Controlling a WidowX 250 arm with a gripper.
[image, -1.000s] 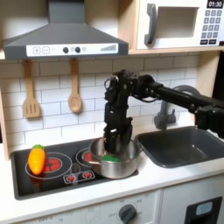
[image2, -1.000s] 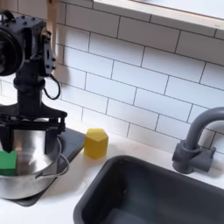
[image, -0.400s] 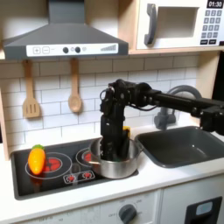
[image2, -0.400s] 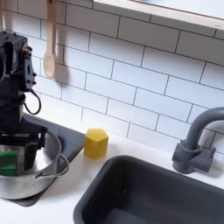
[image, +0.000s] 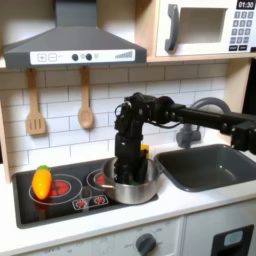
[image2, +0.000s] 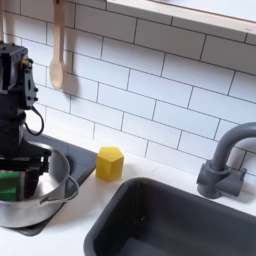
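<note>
A silver pot (image: 138, 189) (image2: 58, 190) stands on the right burner of a toy stove (image: 68, 198). A green object (image2: 8, 184) lies inside it. My gripper (image: 127, 173) (image2: 16, 176) hangs straight down into the pot, open, with one finger (image2: 40, 170) beside the green object. Its other finger is cut off at the second exterior view's left edge. A yellow block (image2: 110, 162) (image: 146, 152) rests on the counter just behind the pot.
An orange and yellow toy vegetable (image: 41, 181) lies on the left burner. A dark sink (image: 206, 166) (image2: 175, 222) with a grey faucet (image2: 226, 158) sits to the right in both exterior views. Wooden utensils (image: 35, 106) (image2: 58, 58) hang on the tiled wall.
The arm has shifted towards the first exterior view's left and sunk lower into the pot, over the green object. The pot and the yellow block have stayed put.
</note>
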